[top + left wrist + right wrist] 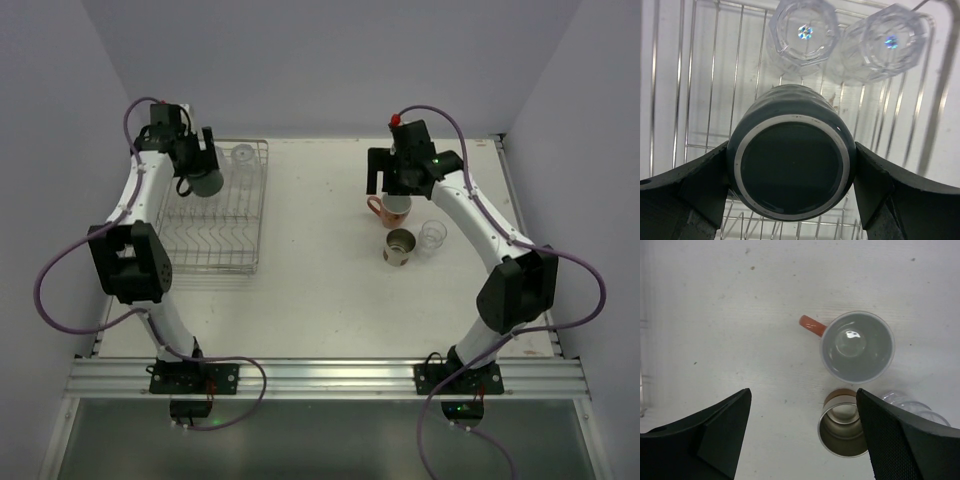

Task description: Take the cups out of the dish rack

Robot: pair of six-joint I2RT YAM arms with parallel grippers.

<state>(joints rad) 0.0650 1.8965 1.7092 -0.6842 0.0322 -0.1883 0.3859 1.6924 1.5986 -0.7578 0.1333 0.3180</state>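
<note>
My left gripper is shut on the dark green mug over the far left of the silver dish rack. In the left wrist view both fingers press the sides of the mug, whose base faces the camera. Two clear glasses stand upside down in the rack just beyond it. My right gripper is open and empty above the table, over the salmon-pink mug. The tan metallic cup and a clear glass stand upright beside that mug.
On the right half of the table, the pink mug, tan cup and clear glass form a tight group. Grey walls enclose the table on the left, back and right.
</note>
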